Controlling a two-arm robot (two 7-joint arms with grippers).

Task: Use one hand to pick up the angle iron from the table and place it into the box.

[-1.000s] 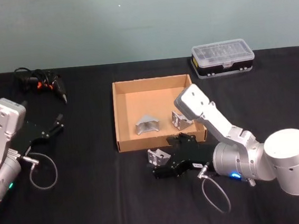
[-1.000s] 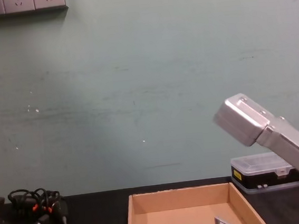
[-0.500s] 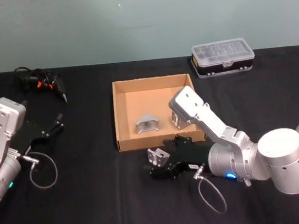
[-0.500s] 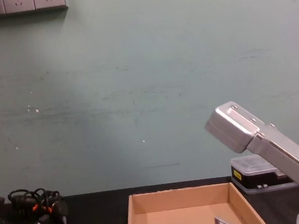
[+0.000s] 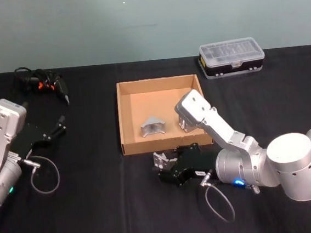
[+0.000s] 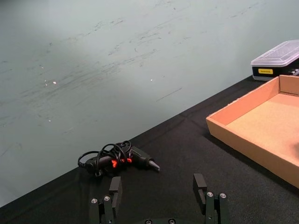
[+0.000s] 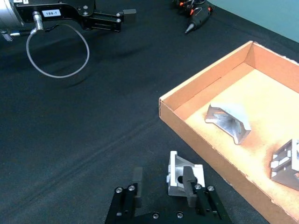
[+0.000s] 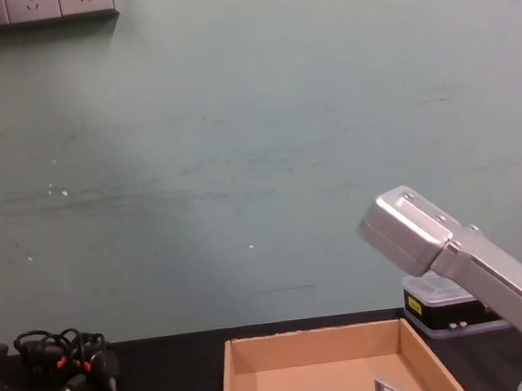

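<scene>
Stretching across both head and wrist views, the matte black table (image 5: pixel 98 210) carries everything, and the tan cardboard box (image 5: pixel 124 119) sits near its middle with two metal angle brackets already inside — one (image 5: pixel 152 128) toward the centre of the floor, the other (image 7: pixel 286 164) against the right-hand wall, partly hidden in the head view by the right arm's grey link. Just outside the box's near wall, on the bare table, lies the angle iron (image 7: pixel 185 176), a small silver bracket with a round hole in one face. The right gripper (image 7: pixel 162 183) is low over the table at that spot, its two black fingers spread apart; the part is between them but is not pinched. The left gripper (image 6: pixel 157 188) hangs off to the robot's left over the table, fingers likewise spread, holding nothing. Behind it, near the table's far edge, lies a black power tool (image 5: pixel 56 87) with a coiled cord and orange marks. Beyond the box's right rear corner rests a clear-lidded plastic case (image 5: pixel 231 58) with a yellow label.
</scene>
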